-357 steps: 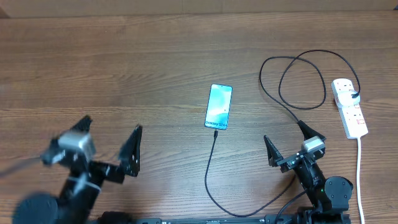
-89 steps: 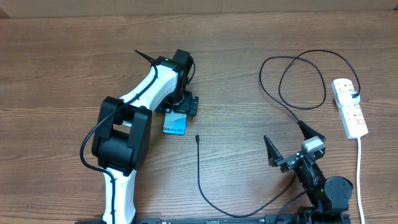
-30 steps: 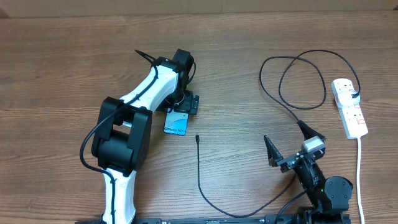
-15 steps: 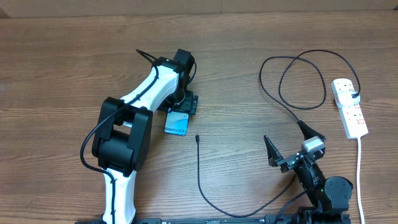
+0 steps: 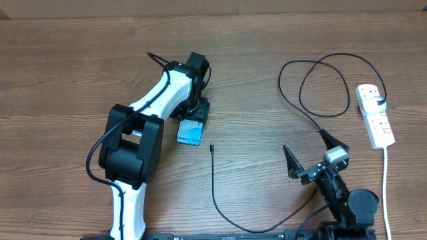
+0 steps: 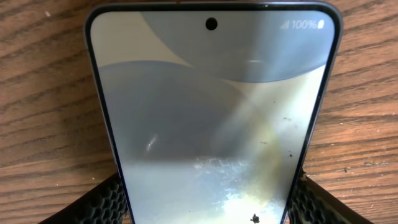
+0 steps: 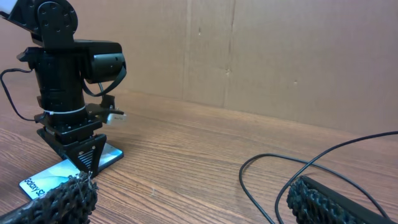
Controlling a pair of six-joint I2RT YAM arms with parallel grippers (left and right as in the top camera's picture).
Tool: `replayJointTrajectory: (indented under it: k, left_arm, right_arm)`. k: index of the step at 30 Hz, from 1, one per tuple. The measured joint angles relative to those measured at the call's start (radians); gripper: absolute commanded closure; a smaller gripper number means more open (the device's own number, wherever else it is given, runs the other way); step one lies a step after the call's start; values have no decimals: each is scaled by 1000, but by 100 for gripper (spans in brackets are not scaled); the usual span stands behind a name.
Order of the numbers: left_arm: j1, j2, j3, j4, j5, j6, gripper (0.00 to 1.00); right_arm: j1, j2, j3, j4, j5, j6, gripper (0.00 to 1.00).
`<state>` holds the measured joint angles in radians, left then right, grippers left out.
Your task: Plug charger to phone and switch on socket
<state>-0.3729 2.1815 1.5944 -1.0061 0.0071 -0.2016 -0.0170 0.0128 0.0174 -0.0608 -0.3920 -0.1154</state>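
Observation:
The phone (image 5: 189,131) lies flat on the wooden table, cyan screen up, and fills the left wrist view (image 6: 211,112). My left gripper (image 5: 190,118) stands over its far end, and its pads (image 6: 104,202) press both long edges, shut on it. The charger (image 5: 213,190) is a thin black cable. Its plug tip (image 5: 211,147) lies free just right of the phone's near end, and its far end loops widely (image 5: 320,87) to the socket (image 5: 375,117) at the right. My right gripper (image 5: 305,143) rests open near the front edge, empty (image 7: 186,199).
A white cord (image 5: 385,180) runs from the socket toward the front edge. In the right wrist view the left arm (image 7: 65,81) stands over the phone (image 7: 43,177), with the black cable (image 7: 261,180) on the table and a cardboard wall (image 7: 280,56) behind.
The left gripper's fingers have drawn in from wide open onto the phone's edges. The phone sits slightly straighter than three seconds ago. The right arm has not moved.

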Motion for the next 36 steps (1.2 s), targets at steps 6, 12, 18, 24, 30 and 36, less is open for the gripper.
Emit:
replayJointTrajectory:
  k: [6,12,18,24,30,36]
  left_arm:
    - [0,23,44,-60,9,1,37]
    - [2,49,92,-134,61,3,36]
    - [9,71,137,-175,169,3,36]
    - [9,82,180,-229,238,22,35]
    - [23,82,246,-286,439,132,34]
    - [53,82,272,-289,681,201,33]
  right_arm:
    - [0,0,0,1,0,0,0]
    - [0,0,0,0,0,0,0]
    - [0,0,0,0,0,0,0]
    - [0,0,0,0,0,0,0]
    - [0,0,0,0,0,0,0]
    - [0,0,0,32,-26,33,0]
